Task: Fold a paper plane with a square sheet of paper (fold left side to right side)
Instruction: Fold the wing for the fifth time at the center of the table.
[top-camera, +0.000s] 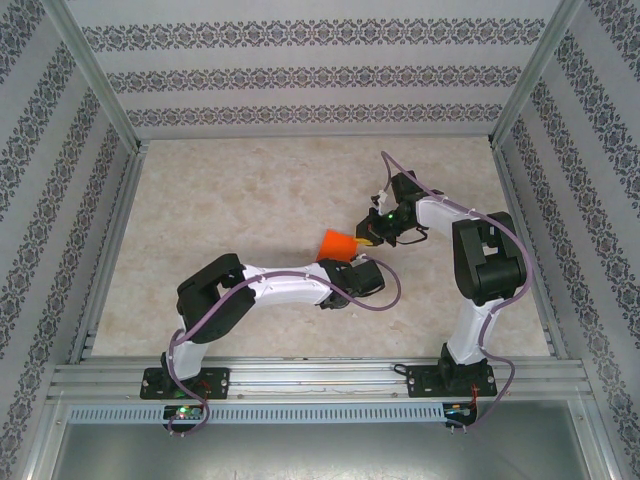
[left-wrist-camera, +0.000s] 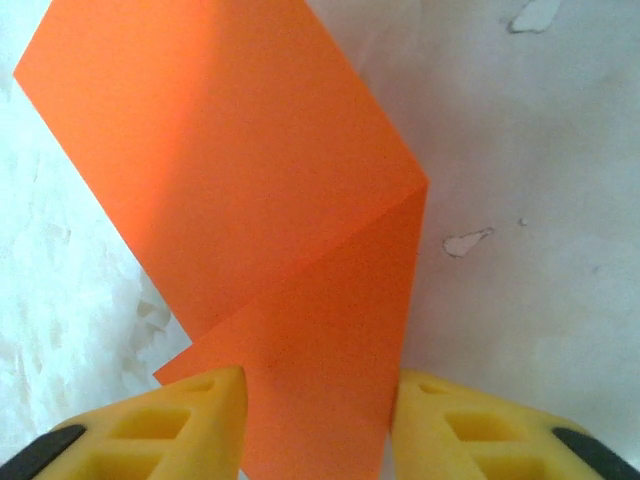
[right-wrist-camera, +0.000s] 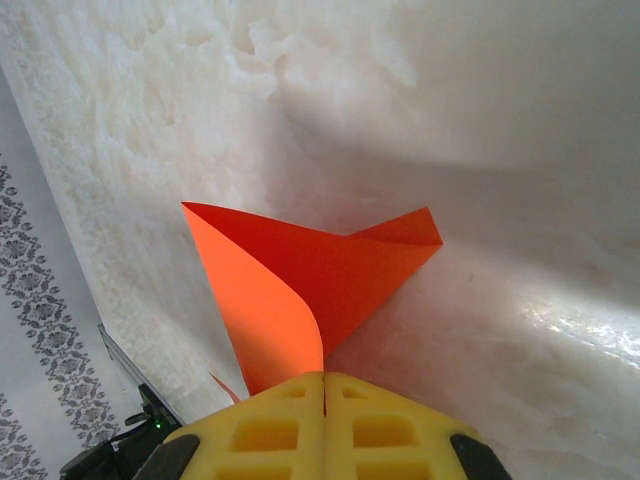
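**On the tabletop (top-camera: 220, 200): first fold under way**

Top view: the sheet (top-camera: 337, 243) stands bent up near the middle. Left wrist: left gripper (left-wrist-camera: 318, 385), jaws partly apart, sits astride the sheet. Right wrist: right gripper (right-wrist-camera: 323, 378) is clamped on its raised edge. The crease looks unpressed, and later folds seemingly remain.

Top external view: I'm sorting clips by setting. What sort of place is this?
Likely a robot test enclosure, not a home: a pale marbled tabletop boxed in by silver aluminium frame rails and grey floral-patterned wall panels.
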